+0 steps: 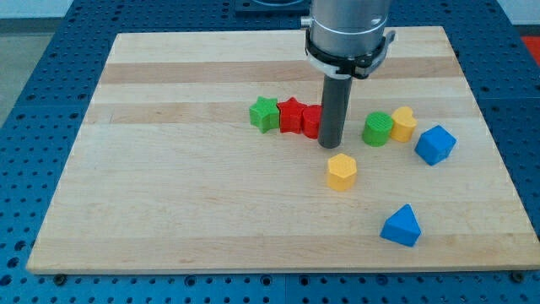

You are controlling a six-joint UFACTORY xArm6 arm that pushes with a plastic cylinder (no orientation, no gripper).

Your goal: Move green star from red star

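The green star (pixel 264 112) sits on the wooden board (pixel 169 186) near the middle, touching the left side of the red star (pixel 291 116). A second red block (pixel 311 121) touches the red star's right side, and the rod partly hides it. My tip (pixel 330 144) rests on the board just right of that red block, about 80 px right of the green star and just above the yellow hexagonal block (pixel 342 171).
A green cylinder (pixel 377 128) and a yellow block (pixel 403 123) stand right of the rod. A blue block (pixel 434 144) lies further right. A blue triangular block (pixel 401 226) lies near the view's bottom right.
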